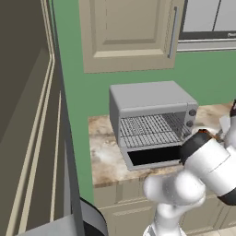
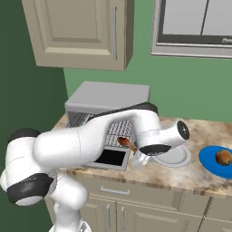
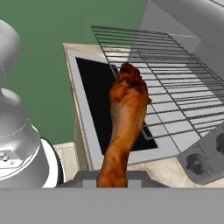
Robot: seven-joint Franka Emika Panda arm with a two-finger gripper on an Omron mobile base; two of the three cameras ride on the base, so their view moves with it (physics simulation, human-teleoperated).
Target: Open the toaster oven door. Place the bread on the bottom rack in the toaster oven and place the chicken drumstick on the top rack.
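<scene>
The toaster oven (image 1: 147,99) stands on the counter with its door (image 1: 154,157) folded down flat, black glass up. In the hand view the top rack (image 3: 144,43) juts out above the bottom rack (image 3: 175,109). My gripper (image 3: 113,179) is shut on the thin end of the chicken drumstick (image 3: 127,113), which points up over the open door (image 3: 94,96), just in front of the racks. From the right base view the drumstick (image 2: 127,142) hangs before the oven mouth, held by the gripper (image 2: 136,154). The bread (image 2: 223,157) lies on a blue plate (image 2: 213,168) at the far right.
A white plate (image 2: 174,157) sits on the counter between the oven and the blue plate. Dark knobs (image 3: 194,164) line the oven's right side. Wall cabinets (image 1: 129,32) hang above, and a tall dark panel (image 1: 27,115) stands to the left of the counter.
</scene>
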